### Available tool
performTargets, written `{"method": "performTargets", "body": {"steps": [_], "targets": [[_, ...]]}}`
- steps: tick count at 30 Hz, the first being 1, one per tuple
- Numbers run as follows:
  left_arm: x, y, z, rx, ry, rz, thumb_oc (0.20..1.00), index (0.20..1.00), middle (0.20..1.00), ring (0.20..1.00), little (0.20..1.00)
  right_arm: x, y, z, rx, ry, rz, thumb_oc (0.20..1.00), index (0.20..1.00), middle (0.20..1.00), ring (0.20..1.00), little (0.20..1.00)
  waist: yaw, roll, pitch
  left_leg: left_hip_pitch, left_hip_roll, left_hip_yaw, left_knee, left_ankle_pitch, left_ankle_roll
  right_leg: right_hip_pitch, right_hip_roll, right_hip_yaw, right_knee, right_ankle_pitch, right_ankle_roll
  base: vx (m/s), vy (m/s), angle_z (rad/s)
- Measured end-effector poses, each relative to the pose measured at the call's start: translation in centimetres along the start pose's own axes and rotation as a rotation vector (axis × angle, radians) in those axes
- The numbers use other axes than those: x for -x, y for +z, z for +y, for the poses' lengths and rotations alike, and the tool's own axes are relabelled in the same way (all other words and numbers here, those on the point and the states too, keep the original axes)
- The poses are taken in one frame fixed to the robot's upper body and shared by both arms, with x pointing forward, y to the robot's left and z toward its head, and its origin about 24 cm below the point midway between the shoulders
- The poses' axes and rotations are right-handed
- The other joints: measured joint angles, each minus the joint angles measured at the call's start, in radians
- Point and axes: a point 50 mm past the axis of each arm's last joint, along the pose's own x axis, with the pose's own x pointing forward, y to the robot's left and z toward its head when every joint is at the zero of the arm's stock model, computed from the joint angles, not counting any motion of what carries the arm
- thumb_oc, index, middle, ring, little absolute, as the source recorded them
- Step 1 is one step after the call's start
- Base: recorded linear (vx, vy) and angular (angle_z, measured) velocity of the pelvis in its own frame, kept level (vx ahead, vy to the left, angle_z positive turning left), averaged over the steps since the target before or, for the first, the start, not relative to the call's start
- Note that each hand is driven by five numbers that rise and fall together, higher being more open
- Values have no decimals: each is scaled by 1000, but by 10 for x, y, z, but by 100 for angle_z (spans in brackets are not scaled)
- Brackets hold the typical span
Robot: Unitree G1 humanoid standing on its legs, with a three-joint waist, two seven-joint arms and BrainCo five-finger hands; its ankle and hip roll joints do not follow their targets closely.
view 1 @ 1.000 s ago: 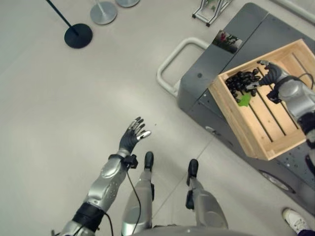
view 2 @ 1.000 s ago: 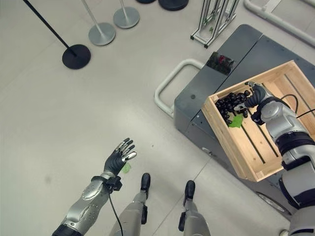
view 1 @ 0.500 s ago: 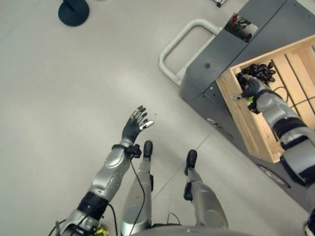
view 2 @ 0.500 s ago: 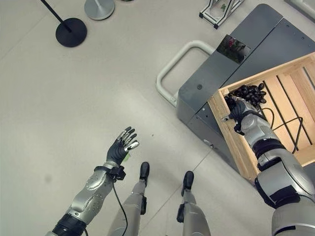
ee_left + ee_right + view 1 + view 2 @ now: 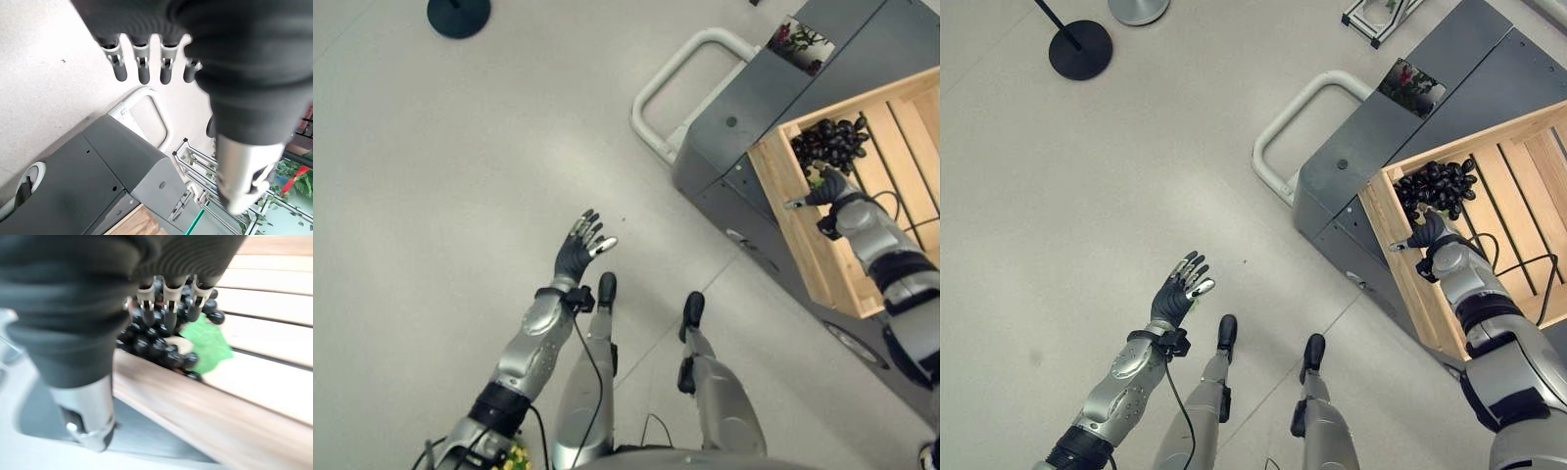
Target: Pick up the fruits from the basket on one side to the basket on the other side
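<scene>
While its fingers (image 5: 166, 308) stretch out straight, released and grasping nothing, the right hand (image 5: 1427, 233) hovers just beside the bunch of dark grapes (image 5: 1438, 185) with a green leaf (image 5: 209, 343). The grapes lie in a corner of the wooden crate (image 5: 1386, 235), which sits on a grey cart (image 5: 1351, 166). The left hand (image 5: 578, 251) is held out over the floor (image 5: 431, 176), fingers spread, well apart from the crate.

Head stereo pair looks steeply down from above: both eyes share floor, grey cart (image 5: 744, 108), wooden crate (image 5: 1513, 166). Left wrist cam sits close behind left hand (image 5: 146, 68), facing out to the cart. Right wrist cam is very near, facing grapes (image 5: 161, 345) in the crate
</scene>
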Motion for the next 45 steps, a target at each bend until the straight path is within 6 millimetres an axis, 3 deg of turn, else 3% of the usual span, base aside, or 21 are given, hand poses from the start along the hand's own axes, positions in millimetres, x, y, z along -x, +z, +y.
{"method": "performTargets", "body": {"steps": [5,10,11,17,22,25,26,27,28,30,32,33,34,36,37,38,40,41,43,44,45], "targets": [[-1,11,16,-3,58,-40,1000,1000,1000,1000,1000,32,-28,-10,-242,-79,-5,1000,1000,1000,1000,1000,-11,-12,6,18,2,3,-5,0,0,15,0,0,0,-1,1,13,-57,-1],[2,17,27,-11,92,-56,1000,1000,1000,1000,1000,56,-48,-5,-520,-123,12,1000,1000,1000,1000,1000,-34,-28,11,76,7,21,-11,-1,-1,62,2,3,0,-3,1,17,-112,-8],[2,17,27,-8,95,-57,1000,1000,1000,1000,1000,62,-52,0,-568,-119,16,1000,1000,1000,1000,1000,-55,-29,11,92,9,24,-10,-2,-3,78,7,3,0,-8,4,45,-127,-9],[8,23,36,-1,122,-82,1000,1000,1000,1000,1000,90,-40,18,-827,-162,-91,1000,1000,1000,1000,1000,-88,-37,9,143,39,56,-3,-15,-20,114,28,30,0,-13,-1,51,-114,-16],[5,27,32,-4,85,-94,1000,1000,1000,1000,1000,92,-36,21,-840,-150,-114,1000,1000,1000,1000,1000,-116,-35,7,157,49,82,31,-30,-30,122,40,58,4,-11,-17,42,-89,-20],[2,32,33,-32,70,-97,1000,1000,1000,1000,1000,89,-38,23,-849,-156,-98,1000,1000,1000,1000,1000,-110,-34,6,166,55,77,111,-72,-47,130,46,86,51,-36,-33,136,-81,-29],[1,36,35,-69,64,-103,1000,1000,1000,1000,1000,88,-36,26,-863,-155,-95,1000,1000,1000,1000,1000,-105,-40,6,163,52,70,196,-92,-72,132,41,112,92,-68,-44,144,-7,-45],[2,36,37,-87,66,-102,1000,1000,1000,1000,1000,88,-35,28,-873,-152,-100,1000,1000,1000,1000,1000,-103,-43,5,167,47,63,242,-91,-74,137,32,125,113,-88,-47,86,14,-66],[5,37,42,-101,71,-96,1000,1000,1000,1000,1000,86,-29,31,-881,-135,-114,1000,1000,1000,1000,1000,-100,-44,5,150,28,31,397,-93,-77,151,23,175,171,-125,-53,67,11,-69],[8,36,43,-102,65,-93,1000,1000,1000,1000,1000,88,-25,30,-868,-125,-134,1000,1000,1000,1000,1000,-95,-42,-7,113,-7,-29,576,-63,-74,172,7,227,211,-151,-55,60,1,-85],[10,42,34,-93,30,-130,1000,1000,1000,1000,1000,88,-25,28,-842,-130,-134,1000,1000,1000,1000,1000,-83,-44,-28,64,-62,-67,634,-96,-76,153,-3,293,220,-152,-59,81,19,-102],[8,43,29,-77,13,-144,1000,1000,1000,1000,1000,88,-26,29,-830,-125,-126,1000,1000,1000,1000,1000,-84,-32,-35,57,-84,-64,609,-82,-65,144,-3,287,223,-124,-57,145,52,-104],[7,42,27,-70,8,-143,1000,1000,1000,1000,1000,89,-27,34,-830,-115,-114,1000,1000,1000,1000,1000,-92,-17,-43,40,-86,-73,603,-103,-58,144,11,291,222,-139,-57,231,85,-83],[1,42,19,-68,-18,-143,1000,1000,1000,1000,1000,90,-27,43,-828,-95,-92,1000,1000,1000,1000,1000,-100,-18,-46,43,-94,-115,421,-116,-65,141,25,294,211,-133,-60,217,109,-62],[-1,40,17,-69,-26,-131,1000,1000,1000,1000,1000,90,-25,49,-819,-72,-87,1000,1000,1000,1000,1000,-103,-12,-46,57,-83,-145,280,-103,-45,143,29,298,213,-134,-44,140,81,-51],[-4,37,15,-70,-28,-119,1000,1000,1000,1000,1000,91,-26,52,-815,-66,-82,1000,1000,1000,1000,1000,-113,-3,-47,50,-78,-147,246,-102,-48,155,32,296,206,-139,-37,204,138,-58],[-6,29,12,-47,-22,-97,1000,1000,1000,1000,1000,92,-27,53,-788,-52,-76,1000,1000,1000,1000,1000,-114,56,-60,54,-39,-146,199,-103,-39,181,64,301,199,-152,-2,203,141,-49],[-7,26,10,-35,-13,-88,1000,1000,1000,1000,1000,93,-28,53,-777,-63,-71,1000,1000,1000,1000,1000,-118,78,-68,61,-33,-119,205,-50,4,197,69,312,199,-180,32,194,159,-32],[-10,30,7,-67,-22,-101,1000,1000,1000,1000,1000,96,-27,55,-762,-67,-73,1000,1000,1000,1000,1000,-134,64,-77,60,-53,-22,179,-53,11,210,33,352,197,-211,34,225,239,22],[-12,34,5,-82,-20,-116,1000,1000,1000,1000,1000,94,-25,54,-758,-80,-76,1000,1000,1000,1000,1000,-140,62,-77,63,-61,50,183,-41,28,231,-7,360,154,-210,57,127,166,19],[-11,34,7,-88,-13,-119,1000,1000,1000,1000,1000,91,-20,55,-751,-73,-90,1000,1000,1000,1000,1000,-118,58,-77,77,-68,79,181,-34,64,231,-17,377,146,-212,58,195,247,-21]]}}
